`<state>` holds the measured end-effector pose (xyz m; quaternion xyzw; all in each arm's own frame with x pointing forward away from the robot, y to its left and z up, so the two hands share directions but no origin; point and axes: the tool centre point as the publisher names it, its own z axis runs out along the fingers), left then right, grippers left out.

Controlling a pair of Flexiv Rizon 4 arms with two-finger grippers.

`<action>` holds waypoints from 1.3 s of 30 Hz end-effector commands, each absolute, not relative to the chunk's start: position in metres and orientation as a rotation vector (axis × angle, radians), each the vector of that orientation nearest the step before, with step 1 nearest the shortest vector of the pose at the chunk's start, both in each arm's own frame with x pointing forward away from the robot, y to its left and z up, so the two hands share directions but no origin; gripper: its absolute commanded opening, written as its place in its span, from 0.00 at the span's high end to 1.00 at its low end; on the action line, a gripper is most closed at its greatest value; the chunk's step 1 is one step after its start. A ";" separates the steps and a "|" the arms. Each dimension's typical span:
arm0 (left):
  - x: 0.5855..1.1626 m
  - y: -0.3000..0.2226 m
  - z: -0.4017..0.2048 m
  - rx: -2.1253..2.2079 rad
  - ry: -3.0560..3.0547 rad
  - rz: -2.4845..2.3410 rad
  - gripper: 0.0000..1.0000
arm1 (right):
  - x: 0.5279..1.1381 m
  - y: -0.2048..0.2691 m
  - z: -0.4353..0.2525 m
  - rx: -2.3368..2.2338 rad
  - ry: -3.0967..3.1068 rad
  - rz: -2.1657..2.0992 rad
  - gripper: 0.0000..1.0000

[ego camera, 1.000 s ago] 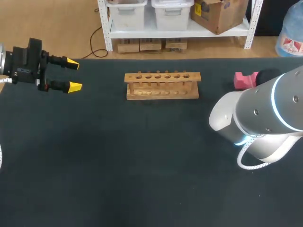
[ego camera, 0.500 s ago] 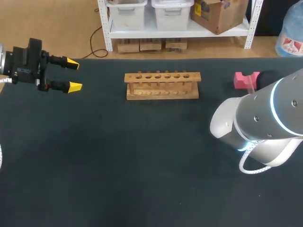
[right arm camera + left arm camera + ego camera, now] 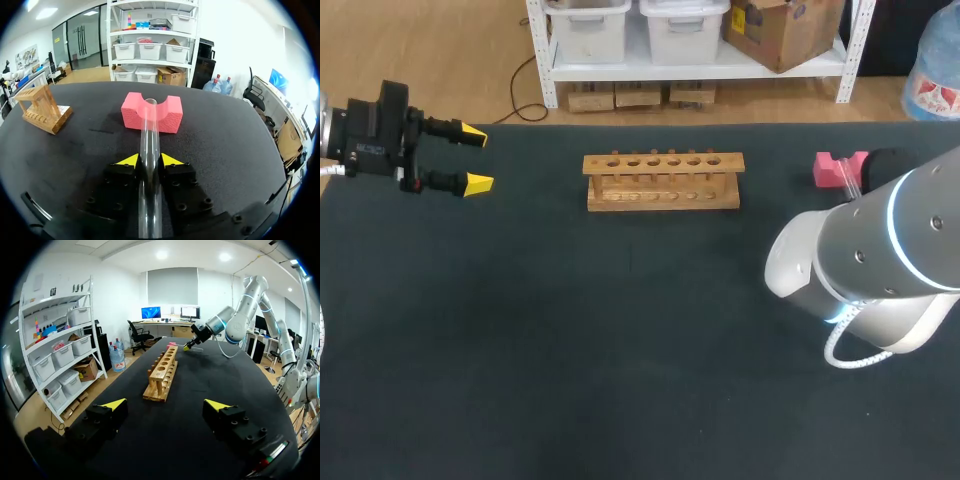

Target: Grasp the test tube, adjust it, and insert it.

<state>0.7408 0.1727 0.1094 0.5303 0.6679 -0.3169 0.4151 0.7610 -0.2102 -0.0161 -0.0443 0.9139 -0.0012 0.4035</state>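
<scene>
Test tube: clear glass, held lengthwise in the right pincer, both yellow-tipped fingers pressed against its sides, so the pincer is clamped on it. The tube runs straight out ahead of the fingers, and its far end sits at the U-shaped notch of a pink foam block; whether glass touches foam there cannot be told. The tube's back part passes between the two black finger bodies, toward the wrist. Seen from the head camera, all this sits at the far right of the dark table, with the block close to the far edge and the bulky silver right arm covering most of the pincer. Wooden rack: stands at the far middle of the table, well apart from block and tube, long side facing the robot, with one row of six round holes along the top; no tube stands in any of them. Left pincer: at the far left of the table, fingers spread wide apart and holding nothing, tips pointing right toward the rack. From the left wrist camera the rack lies ahead of the parted fingers, end-on, well clear of them, with the right arm and the pink block beyond it
</scene>
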 end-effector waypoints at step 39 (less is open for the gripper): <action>0.741 0.174 0.108 1.332 1.672 -0.798 0.00 | 0.689 -0.137 0.090 0.052 2.291 0.032 1.00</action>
